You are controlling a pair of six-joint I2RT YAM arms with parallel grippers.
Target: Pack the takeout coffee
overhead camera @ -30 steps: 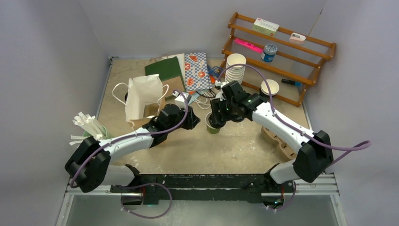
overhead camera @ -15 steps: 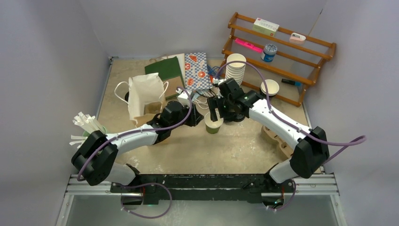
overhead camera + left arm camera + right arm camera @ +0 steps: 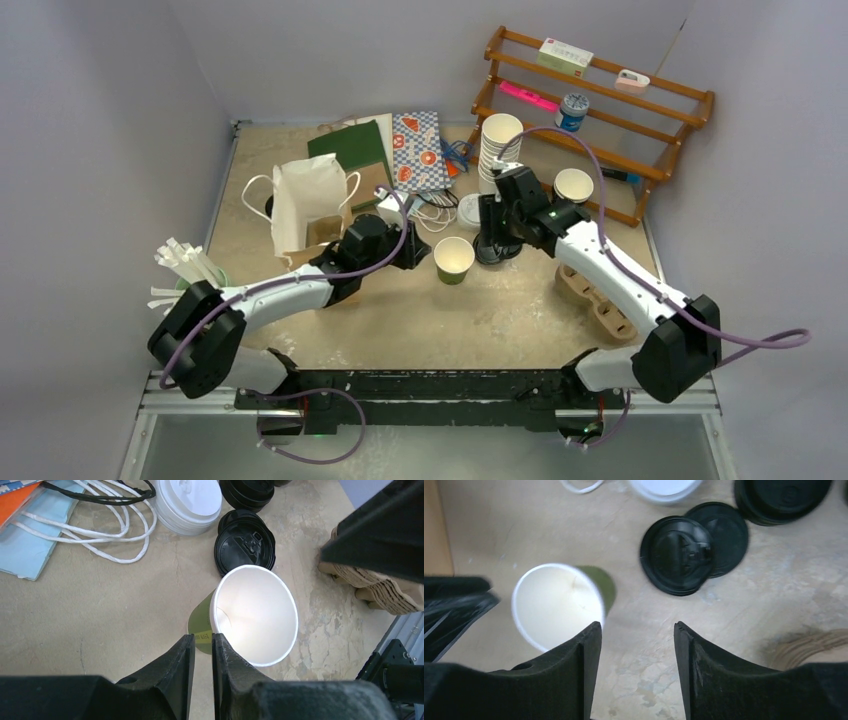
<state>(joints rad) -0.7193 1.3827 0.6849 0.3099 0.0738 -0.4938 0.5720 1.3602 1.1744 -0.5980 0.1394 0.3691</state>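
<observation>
A robot lab's test booth: plain grey walls (image 3: 100,120) box in a beige tabletop (image 3: 500,320), a black mounting rail (image 3: 430,385) fixed at its near edge.

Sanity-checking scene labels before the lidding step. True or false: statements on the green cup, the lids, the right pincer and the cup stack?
1. The olive-green paper cup with a white inside stands upright with no lid on it. True.
2. The right pincer grips a black lid. False: it is open and empty; the black round plastic lids lie on the table.
3. A white round plastic lid lies beside the white bag cords. True.
4. The tall stack of white paper cups has tipped over. False: it stands upright by the wooden rack.
</observation>
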